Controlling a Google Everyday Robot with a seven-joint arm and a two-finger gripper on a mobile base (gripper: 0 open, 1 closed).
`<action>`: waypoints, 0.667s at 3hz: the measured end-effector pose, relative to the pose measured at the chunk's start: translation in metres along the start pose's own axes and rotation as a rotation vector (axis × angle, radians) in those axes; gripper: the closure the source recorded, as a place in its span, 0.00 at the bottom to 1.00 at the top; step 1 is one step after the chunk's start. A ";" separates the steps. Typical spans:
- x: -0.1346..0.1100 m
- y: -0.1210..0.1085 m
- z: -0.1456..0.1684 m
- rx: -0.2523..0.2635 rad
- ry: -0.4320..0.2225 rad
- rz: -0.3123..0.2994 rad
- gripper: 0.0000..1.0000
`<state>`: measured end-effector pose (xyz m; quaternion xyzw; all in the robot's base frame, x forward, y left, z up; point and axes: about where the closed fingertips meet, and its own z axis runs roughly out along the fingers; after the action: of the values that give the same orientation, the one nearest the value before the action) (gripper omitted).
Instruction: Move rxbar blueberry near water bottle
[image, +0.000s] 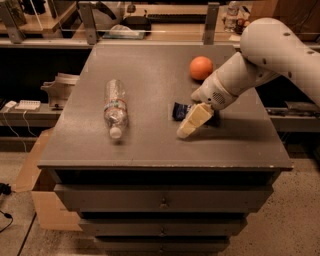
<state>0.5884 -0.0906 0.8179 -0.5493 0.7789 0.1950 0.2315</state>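
The rxbar blueberry (180, 111) is a dark navy wrapper lying flat on the grey table (150, 145), right of centre; its middle is hidden behind my gripper. My gripper (192, 121) hangs from the white arm (265, 60) coming from the right, low over the table, over the bar's middle, a finger on either side of it. The water bottle (115, 107) lies on its side to the left, white cap toward the front edge, about a bottle's length from the bar.
An orange ball (201, 67) sits on the table behind the gripper. A cardboard box (35, 195) stands on the floor at the left. Shelving with clutter (125, 30) runs along the back. Drawers (162, 202) are below the tabletop.
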 end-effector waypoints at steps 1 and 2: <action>0.001 -0.001 0.002 -0.007 0.000 0.001 0.41; -0.003 -0.001 -0.004 -0.008 0.001 0.001 0.64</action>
<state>0.5892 -0.0908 0.8226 -0.5498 0.7785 0.1980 0.2291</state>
